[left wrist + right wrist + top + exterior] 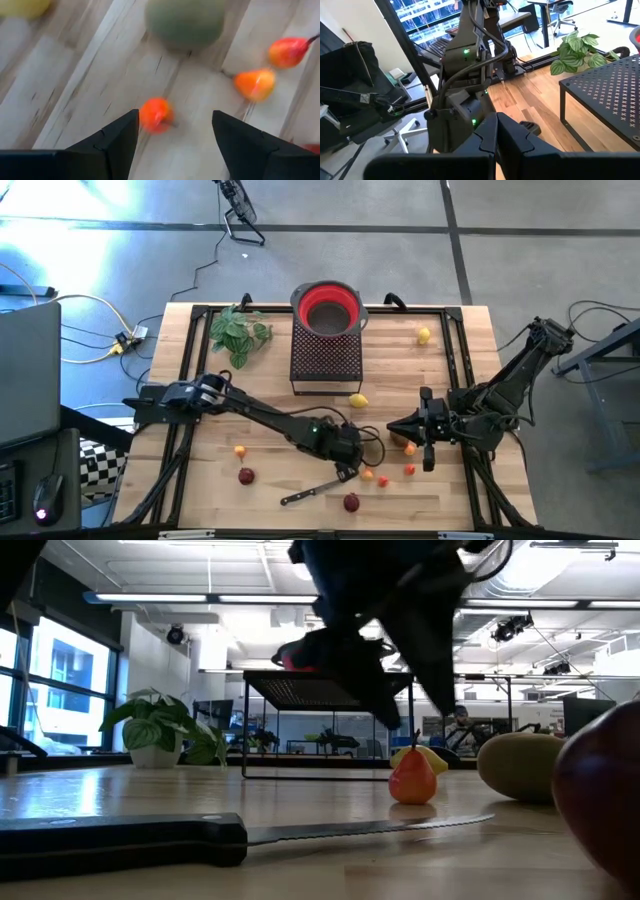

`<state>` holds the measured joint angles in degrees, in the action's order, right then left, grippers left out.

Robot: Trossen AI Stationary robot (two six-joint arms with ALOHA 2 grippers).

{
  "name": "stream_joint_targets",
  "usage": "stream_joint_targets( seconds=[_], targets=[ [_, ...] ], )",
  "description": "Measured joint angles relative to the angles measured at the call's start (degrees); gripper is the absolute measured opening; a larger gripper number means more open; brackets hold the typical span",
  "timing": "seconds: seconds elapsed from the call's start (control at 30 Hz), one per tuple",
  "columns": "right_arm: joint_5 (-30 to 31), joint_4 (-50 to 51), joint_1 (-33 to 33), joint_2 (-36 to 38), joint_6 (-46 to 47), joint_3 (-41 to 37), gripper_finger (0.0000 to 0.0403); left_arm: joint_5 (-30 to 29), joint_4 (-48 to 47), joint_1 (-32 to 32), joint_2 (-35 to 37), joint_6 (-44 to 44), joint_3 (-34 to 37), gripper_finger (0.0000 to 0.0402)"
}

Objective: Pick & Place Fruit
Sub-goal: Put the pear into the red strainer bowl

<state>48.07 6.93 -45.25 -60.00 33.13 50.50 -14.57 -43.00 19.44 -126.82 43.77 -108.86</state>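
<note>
Reaching across the wooden table [200, 500] from its left side, the left gripper [350, 470] is seen low over the front middle of the board, its two dark fingers [107, 145] spread apart with nothing held between them. In the left wrist view a small orange-red fruit [156, 115] lies just beside the inner edge of one finger, not pinched; whether it touches that finger cannot be told. Beyond it an olive-green oval [185, 22] is seen, with two more small orange pieces [256, 84] to one side. In the high view the fruit is scattered over the front half of the table: small orange ones [383, 480] near the left gripper, a dark red ball [351, 502] at the front edge, another dark red ball [246, 475] and an orange piece [240, 450] to the left, a lemon [358, 401] beside the black mesh stand [325, 355], and a second lemon [424, 335] near the far right corner. A red bowl [327, 307] is set at the stand's far end. A black-handled knife [310, 493] lies at the front, and a green leafy sprig [238, 332] at the far left. The right gripper [392, 428] is held at the right of the table, its fingers pressed together on nothing.
</note>
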Motion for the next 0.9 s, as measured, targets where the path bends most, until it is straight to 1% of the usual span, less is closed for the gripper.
stream_joint_targets(
  seconds=[0.27,0.9],
  targets=[
    [0.0,0.3,0.0,0.0,0.0,0.0,0.0003,-1.4,-0.2,-0.7,0.0,-0.1,-0.1,0.0245],
    [0.0,0.4,0.0,0.0,-0.2,0.0,0.0003,0.3,-1.7,-1.1,-2.8,0.0,0.0,0.0245]
  ],
)
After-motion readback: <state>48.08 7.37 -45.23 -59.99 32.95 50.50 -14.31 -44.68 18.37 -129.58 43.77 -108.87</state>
